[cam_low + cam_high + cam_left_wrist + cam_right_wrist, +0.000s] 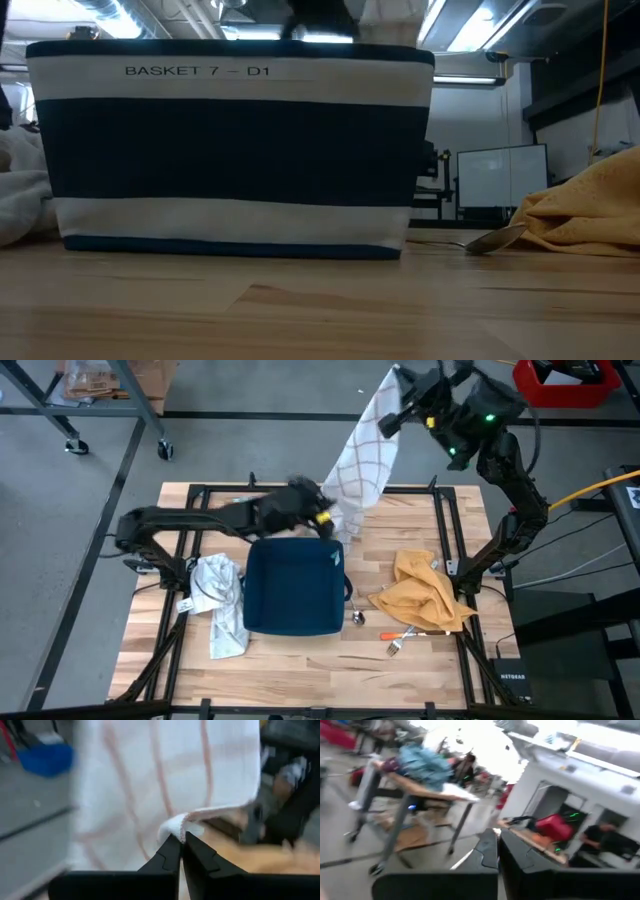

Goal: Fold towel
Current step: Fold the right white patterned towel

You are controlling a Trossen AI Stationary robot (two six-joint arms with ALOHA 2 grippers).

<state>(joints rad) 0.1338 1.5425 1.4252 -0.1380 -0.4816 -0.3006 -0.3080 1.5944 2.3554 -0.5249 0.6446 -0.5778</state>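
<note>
A white towel with tan grid lines hangs slanting above the table's far edge, stretched between my two grippers. My right gripper is raised high beyond the far right of the table and is shut at the towel's upper end. My left gripper is lower, just behind the navy basket, and is shut on the towel's lower end. In the left wrist view the towel fills the picture ahead of my shut left gripper. The right wrist view shows my shut right gripper and mostly the room. My left gripper pinches a hemmed bottom edge of the towel between its two fingertips, at a bunched fold of that edge. The fingers reach roughly level toward the table's right side. The cloth rises from the hold, clear of the table. My right gripper holds the towel's top corner. The gripper's own body hides the exact place. The towel hangs down from it toward the left gripper, spread and lightly drawn.
The navy and white basket stands mid-table. A crumpled white cloth lies to its left, a yellow cloth to its right. A spoon and an orange-handled utensil lie near the front right.
</note>
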